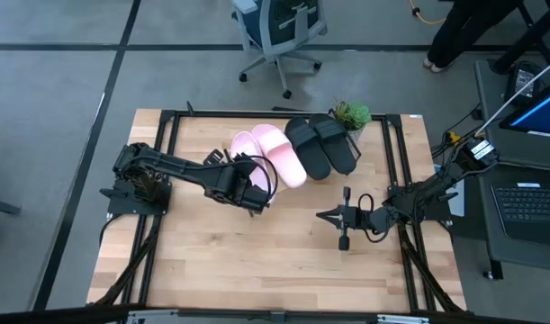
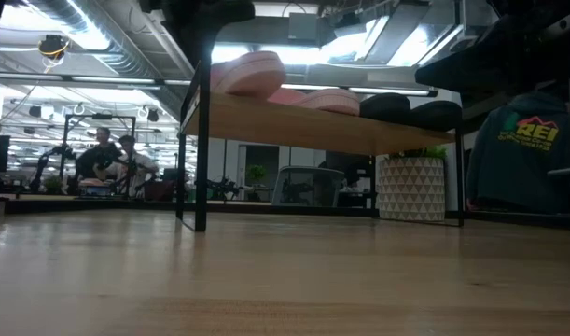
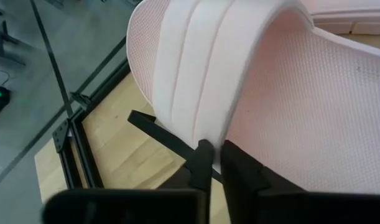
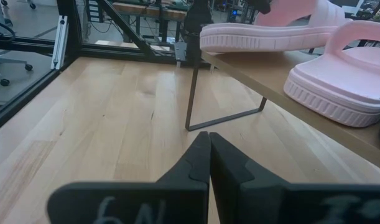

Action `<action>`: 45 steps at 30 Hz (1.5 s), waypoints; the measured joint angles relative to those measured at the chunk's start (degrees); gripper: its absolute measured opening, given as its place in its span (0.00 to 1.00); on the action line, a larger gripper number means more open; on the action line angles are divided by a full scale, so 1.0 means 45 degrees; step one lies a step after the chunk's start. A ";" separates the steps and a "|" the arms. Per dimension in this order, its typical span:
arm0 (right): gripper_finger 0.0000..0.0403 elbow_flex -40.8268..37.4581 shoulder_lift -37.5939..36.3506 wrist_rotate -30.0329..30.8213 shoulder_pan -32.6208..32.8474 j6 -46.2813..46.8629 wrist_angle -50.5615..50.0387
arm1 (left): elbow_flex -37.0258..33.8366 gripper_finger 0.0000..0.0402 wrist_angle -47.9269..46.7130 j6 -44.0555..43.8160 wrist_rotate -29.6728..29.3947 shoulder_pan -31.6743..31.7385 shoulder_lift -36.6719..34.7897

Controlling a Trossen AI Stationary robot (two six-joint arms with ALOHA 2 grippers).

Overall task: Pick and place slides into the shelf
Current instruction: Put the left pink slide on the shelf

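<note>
While gripped, pink slide (image 3: pixel 239 81) between left gripper (image 3: pixel 216 163) fingers

All 4 open-toe slide sandals with wide top straps sit in a row on the slanted light-wood shelf board (image 1: pixel 297 148) with thin black metal end rods, which stands at the far side of the worktop. The 2 light pink slides (image 1: pixel 270 153) take the left half of the shelf and lie side by side, just beside the 2 matte black slides (image 1: pixel 321 144) on the right half. In the low view the outer pink slide (image 2: pixel 247 73) at the shelf's left end sits higher than its mate (image 2: pixel 326 99), tilted; its ribbed strap (image 3: pixel 196 68) fills the left wrist view.
</note>
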 joint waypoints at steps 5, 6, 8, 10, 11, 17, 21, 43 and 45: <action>0.02 0.0000 0.0000 0.0000 0.0005 -0.0005 0.0000 | 0.0000 0.03 -0.0005 0.0082 0.0045 0.0000 -0.0005; 0.02 0.0000 0.0000 0.0000 0.0001 -0.0005 0.0000 | 0.0000 0.03 -0.0005 0.0096 0.0046 0.0001 -0.0005; 0.02 0.0000 0.0000 0.0000 0.0005 -0.0005 0.0000 | 0.0000 0.01 -0.0002 0.0097 0.0046 0.0000 -0.0005; 0.02 0.0000 0.0000 0.0000 0.0005 -0.0005 0.0000 | 0.0000 0.01 -0.0005 0.0097 0.0051 0.0000 -0.0005; 0.02 0.0000 0.0000 0.0000 0.0005 -0.0005 0.0000 | 0.0000 0.01 -0.0003 0.0097 0.0051 0.0000 -0.0005; 0.02 0.0000 0.0000 0.0000 0.0000 -0.0005 0.0005 | 0.0000 0.01 -0.0005 0.0275 0.0145 -0.0005 -0.0010; 0.02 0.0000 0.0000 0.0000 0.0005 -0.0005 0.0005 | 0.0010 0.01 -0.0019 0.0311 0.0244 -0.0099 -0.0015; 0.02 0.0000 0.0000 0.0000 0.0004 -0.0005 0.0005 | 0.0010 0.00 0.0000 0.1293 0.0777 -0.0403 -0.0457; 0.02 0.0000 0.0000 0.0000 0.0000 -0.0005 0.0005 | 0.0010 0.01 0.0000 0.1297 0.0900 -0.0405 -0.0457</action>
